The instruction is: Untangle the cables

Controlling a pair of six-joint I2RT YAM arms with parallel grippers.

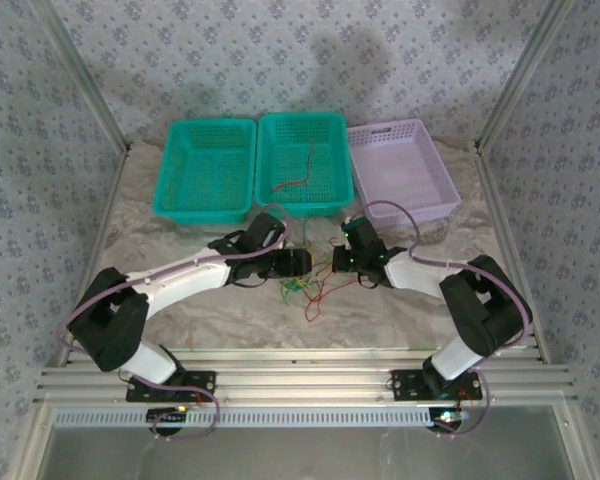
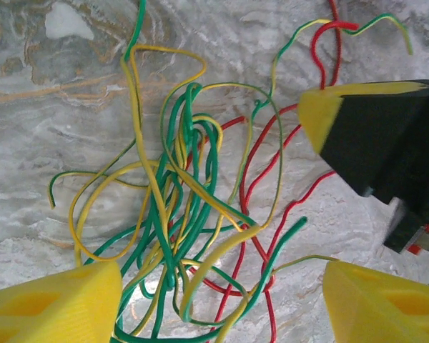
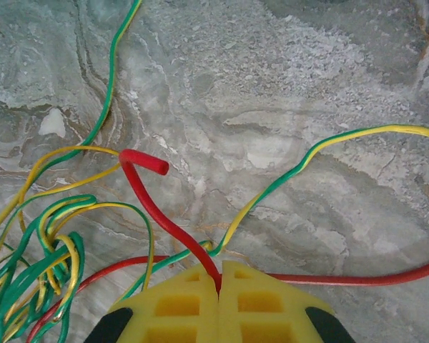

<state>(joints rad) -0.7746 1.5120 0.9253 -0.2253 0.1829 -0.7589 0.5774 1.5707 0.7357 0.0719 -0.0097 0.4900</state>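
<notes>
Top view: cables [image 1: 305, 290] sit as one loose tangle on the marble-look table [image 1: 230, 315], near centre, just in front of both grippers & between the two arms. Red loops trail to the near side, w/ a green/yellow knot left of them. Three baskets stand in a row at the far edge: L green basket [image 1: 170, 175], mid green basket [image 1: 302, 209], lilac basket [image 1: 435, 170]. One thin reddish strand [image 1: 292, 181] lies inside the mid basket, well apart from the main tangle.

L gripper [image 1: 307, 263]: released. L wrist cam shows L gripper [image 2: 214, 307] w/ yellow fingers [image 2: 50, 304] wide apart, one each side of the green/yellow clump [image 2: 179, 214]. Strands run btwn the fingers but nothing is pinched. Whether the fingers touch any strand: can't tell.

R gripper [image 1: 335, 265]: clenched. R wrist cam shows R gripper [image 3: 219, 286] w/ its two yellow pads [image 3: 179, 304] meeting edge to edge and the red cable [image 3: 146, 204] caught in the seam, i.e. grasping it. The cable arcs up from the pads & ends in a cut tip bent to the right. Red also runs out right of the pads along the table; same cable or another: can't tell. A green-yellow striped cable [image 3: 307, 157] passes just ahead of the pads, lying on the table.

L wrist cam also catches R gripper [image 2: 322, 114] at upper right, yellow tip near the red strands, beside the clump.
</notes>
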